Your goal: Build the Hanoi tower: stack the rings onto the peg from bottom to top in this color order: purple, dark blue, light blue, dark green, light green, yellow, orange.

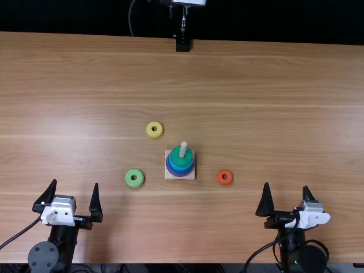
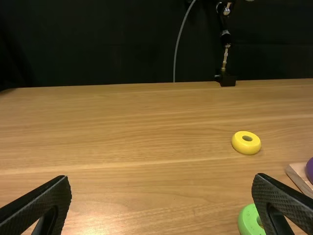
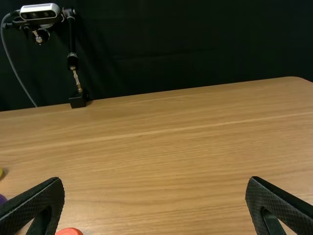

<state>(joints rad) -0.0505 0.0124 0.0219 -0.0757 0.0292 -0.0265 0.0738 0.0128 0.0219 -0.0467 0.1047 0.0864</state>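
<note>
Top view has the pale wooden peg (image 1: 183,149) upright on its square wooden base (image 1: 191,176), near the middle of the brown wooden tabletop (image 1: 273,114). Around the peg, a purple ring (image 1: 181,173) lies lowest, with blue (image 1: 181,168) above it and a dark green ring (image 1: 176,156) uppermost; how many rings make up the blue part is too small to tell. The peg's tip stands out above the dark green one.

Three rings lie flat on the tabletop, apart from the base: a round yellow ring (image 1: 154,135) beyond it and to the left, a light green ring (image 1: 135,185) to its left, and a small orange ring (image 1: 224,182) to its right.

The left end effector (image 1: 76,183) is spread wide with nothing between its fingers. In the left wrist view, one finger partly covers the light green ring. The right end effector (image 1: 286,186) is also parted wide and empty. At the tabletop's far edge stands a black metal stand (image 1: 182,44) carrying a white camera (image 3: 40,11).
</note>
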